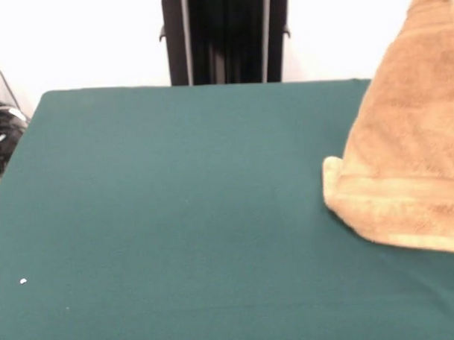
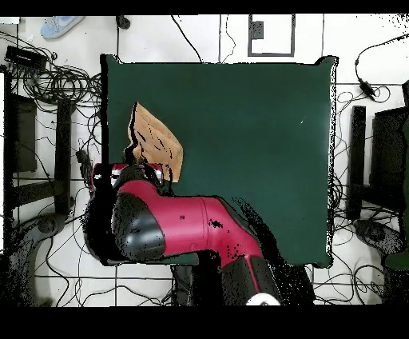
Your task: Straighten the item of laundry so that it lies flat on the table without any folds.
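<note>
Towel (image 1: 405, 156) hangs at the right side of the front view, drawn up into a tall cone, with only its lower banded edge resting on the table (image 1: 176, 216). In the overhead view it shows at the left part of the green cloth, above the red arm (image 2: 172, 228). The gripper itself is hidden in the front view, but the overhead view shows it by the towel; it is closed, though I cannot tell how it stands, and the raised towel suggests something holds its top. The risk, as I judge it: the towel is close to the table's edge, and if it is lowered straight down it may collapse into new folds or slip over the side. Cables (image 2: 48, 88) lie on the floor around the table; nothing else stands on the cloth
</note>
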`<state>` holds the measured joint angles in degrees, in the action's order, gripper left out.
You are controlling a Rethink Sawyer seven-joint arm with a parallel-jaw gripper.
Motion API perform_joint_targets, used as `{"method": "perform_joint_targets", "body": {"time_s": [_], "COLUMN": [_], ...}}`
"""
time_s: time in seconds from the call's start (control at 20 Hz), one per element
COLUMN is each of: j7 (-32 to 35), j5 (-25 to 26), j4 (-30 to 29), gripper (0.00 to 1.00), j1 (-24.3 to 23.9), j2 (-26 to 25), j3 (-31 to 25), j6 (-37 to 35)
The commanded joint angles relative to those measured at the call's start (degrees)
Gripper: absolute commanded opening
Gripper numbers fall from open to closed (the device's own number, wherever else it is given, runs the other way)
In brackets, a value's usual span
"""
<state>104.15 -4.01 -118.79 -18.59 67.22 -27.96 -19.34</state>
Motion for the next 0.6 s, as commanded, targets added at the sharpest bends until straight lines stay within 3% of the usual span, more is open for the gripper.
{"method": "perform_joint_targets", "body": {"time_s": [0.05,0.6], "j7": [-14.0,-24.24], "j5": [5.35,1.34], "j4": [-6.22,0.26], "gripper": [0.0,0.0], "j1": [-7.33,-21.66], "j2": [-2.74,8.55], "j3": [-13.77,-24.23], "j6": [-4.32,-28.67]}}
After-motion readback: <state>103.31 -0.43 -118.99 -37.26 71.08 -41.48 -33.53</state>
